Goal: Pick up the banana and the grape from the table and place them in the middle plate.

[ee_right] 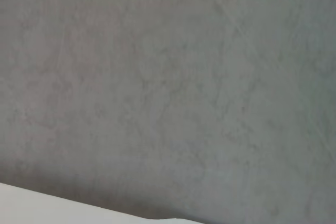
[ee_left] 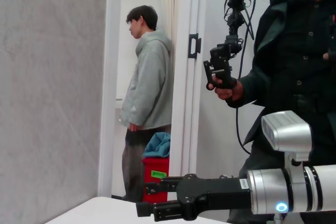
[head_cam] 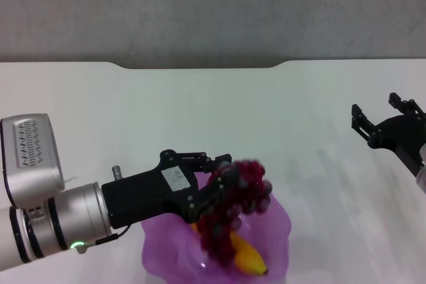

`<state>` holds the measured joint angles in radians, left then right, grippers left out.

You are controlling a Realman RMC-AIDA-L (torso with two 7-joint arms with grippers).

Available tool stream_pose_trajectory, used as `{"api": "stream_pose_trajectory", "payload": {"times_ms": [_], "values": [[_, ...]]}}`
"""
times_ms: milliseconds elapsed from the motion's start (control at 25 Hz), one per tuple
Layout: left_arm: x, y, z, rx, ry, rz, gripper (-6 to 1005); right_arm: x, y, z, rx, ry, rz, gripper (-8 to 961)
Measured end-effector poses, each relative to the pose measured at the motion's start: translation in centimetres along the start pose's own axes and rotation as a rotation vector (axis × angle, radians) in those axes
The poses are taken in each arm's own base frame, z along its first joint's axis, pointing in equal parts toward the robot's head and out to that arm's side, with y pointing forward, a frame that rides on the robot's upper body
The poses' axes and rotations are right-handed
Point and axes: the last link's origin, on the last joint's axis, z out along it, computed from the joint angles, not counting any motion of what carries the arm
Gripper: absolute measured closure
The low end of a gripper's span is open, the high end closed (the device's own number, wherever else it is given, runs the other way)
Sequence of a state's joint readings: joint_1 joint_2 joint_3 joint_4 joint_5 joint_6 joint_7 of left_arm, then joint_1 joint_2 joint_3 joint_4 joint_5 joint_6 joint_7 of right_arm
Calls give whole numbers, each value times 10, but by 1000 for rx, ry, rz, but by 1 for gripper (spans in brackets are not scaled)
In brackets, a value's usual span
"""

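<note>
Above the middle plate [head_cam: 283,227], near the robot's own edge of the worktop [head_cam: 200,111], the left tool [head_cam: 226,181] hangs with the grape [head_cam: 233,214] clenched at its upper end; that high grip lets the bunch dangle freely, so its long axis runs roughly vertical, upper end at the fingers and lower end pointing down into the plate; whether the lowest berries touch the plate or the fruit below cannot be told. Beneath the bunch lies the banana [head_cam: 247,257], already inside the plate; its long axis runs diagonally, one end hidden under the grapes and the dark tip pointing toward the robot's right and the near rim; this suggests only the grape remains to be set down. Holding the bunch over the plate's middle seems meant to let it settle beside the banana, not on the rim. Off to the right, well apart from the plate, the right tool [head_cam: 381,116] hovers idle over the bare worktop, fingers spread and grasping nothing.
</note>
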<state>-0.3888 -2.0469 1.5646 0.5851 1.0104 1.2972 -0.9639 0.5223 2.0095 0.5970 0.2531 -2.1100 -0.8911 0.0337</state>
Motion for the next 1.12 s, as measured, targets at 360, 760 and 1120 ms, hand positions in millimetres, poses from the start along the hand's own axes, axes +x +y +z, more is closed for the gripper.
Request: {"api": "stream_pose_trajectory", "payload": {"times_ms": [360, 760, 1120], "values": [[-6, -2, -1, 36, 12, 17, 735, -1, 0, 1, -1, -2, 0, 165], [-12, -1, 2, 40, 4, 13, 596, -1, 1, 1, 0, -4, 2, 165], [9, -30, -4, 140, 41, -202, 205, 2, -1, -1, 8, 4, 4, 166]]}}
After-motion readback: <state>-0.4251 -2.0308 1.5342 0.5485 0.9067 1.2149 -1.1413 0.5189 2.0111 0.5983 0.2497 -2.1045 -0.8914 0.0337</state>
